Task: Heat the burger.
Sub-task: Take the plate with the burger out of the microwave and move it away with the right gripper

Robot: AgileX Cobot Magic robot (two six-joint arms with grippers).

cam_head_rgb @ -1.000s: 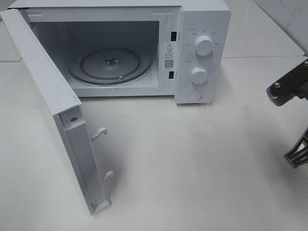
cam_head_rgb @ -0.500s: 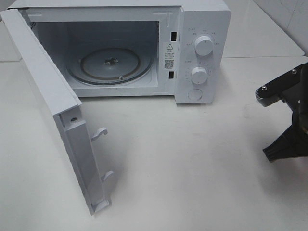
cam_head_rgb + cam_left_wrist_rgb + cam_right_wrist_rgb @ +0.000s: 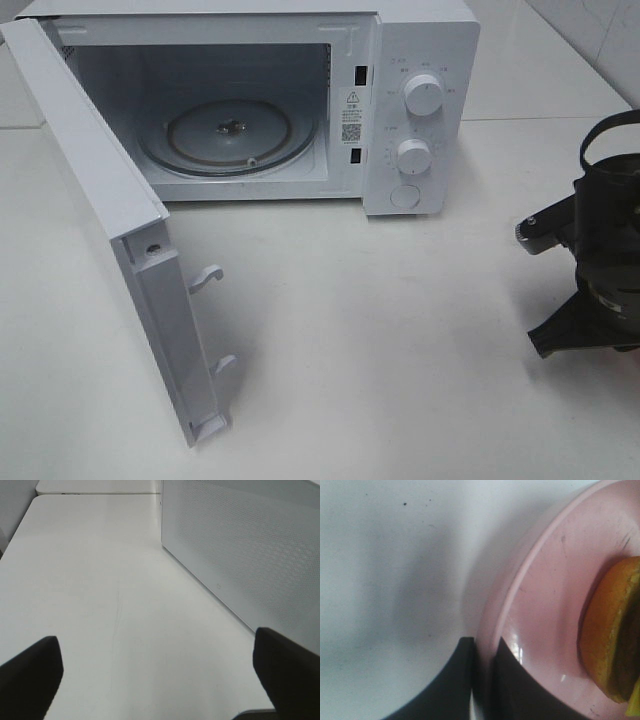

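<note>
Burger (image 3: 612, 630) sits on the pink plate (image 3: 540, 600), right edge of my right wrist view, mostly cut off. My right gripper (image 3: 482, 652) is pinched on the plate's rim; my left gripper (image 3: 160, 675) gapes wide, empty. Microwave (image 3: 420, 110) door (image 3: 90, 180) is open (upper left, overhead); loading, closing, setting the dial all remain.

We are looking down on a white tabletop (image 3: 400, 350) that is catching soft, even light; a second white surface (image 3: 540, 70) is adjoining it behind, and pale wall tiles (image 3: 600, 30) are showing at the corner.
</note>
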